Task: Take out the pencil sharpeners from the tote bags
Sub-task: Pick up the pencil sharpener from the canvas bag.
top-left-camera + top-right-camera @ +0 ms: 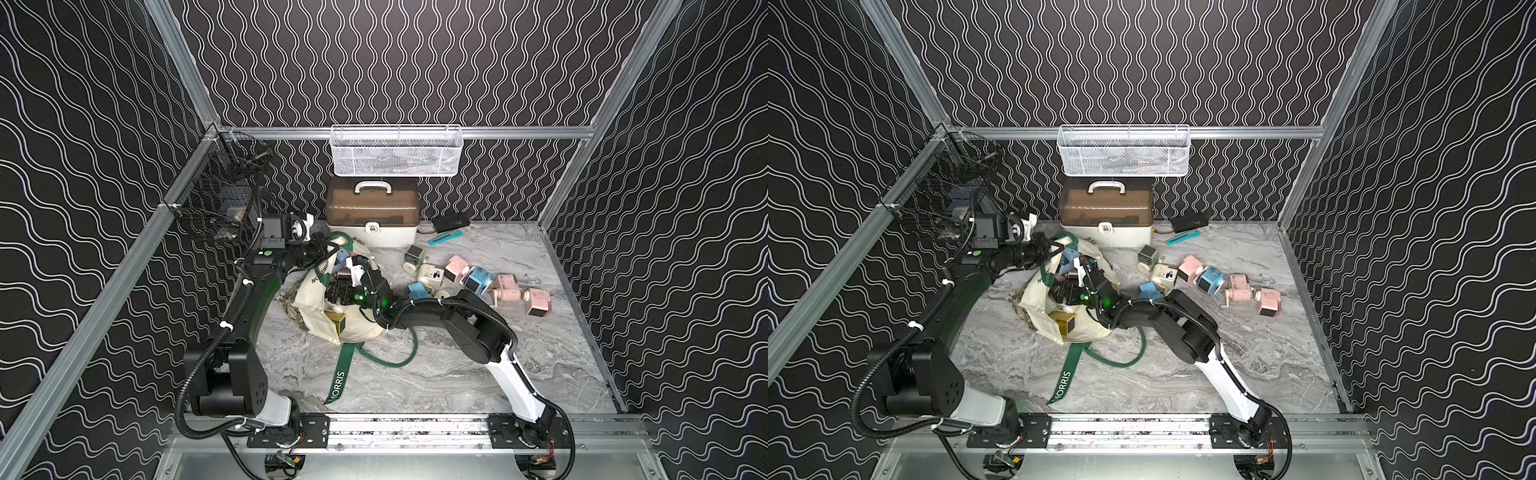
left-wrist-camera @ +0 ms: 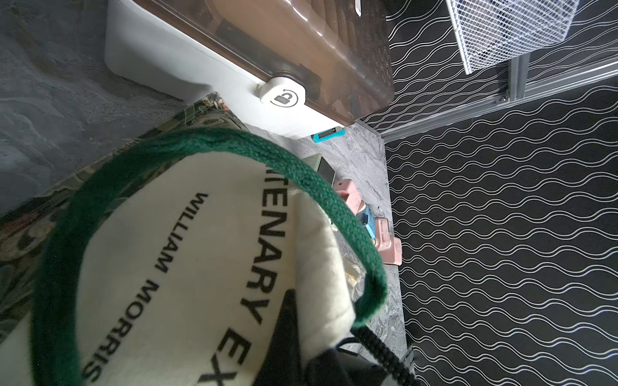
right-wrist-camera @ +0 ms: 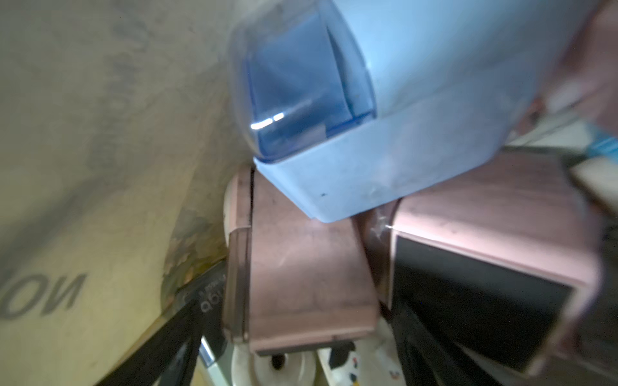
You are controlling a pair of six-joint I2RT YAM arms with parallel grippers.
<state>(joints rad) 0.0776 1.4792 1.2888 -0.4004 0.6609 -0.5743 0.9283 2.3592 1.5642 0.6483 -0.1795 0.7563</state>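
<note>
On the table (image 1: 457, 374), tote bag (image 1: 357, 324) is slumped toward the left edge, mouth up. My left gripper (image 1: 323, 249) is clamped tight on its far rim, I reckon to keep the mouth open. Right gripper (image 1: 337, 291) is down inside, jaws wide, nothing gripped yet, over blue sharpener (image 3: 418, 117) and pink sharpener (image 3: 301, 267). Unloaded sharpeners (image 1: 482, 278) lie toward the right edge.

Sharpeners (image 1: 457, 266) right of tote bag (image 1: 311, 316)
</note>
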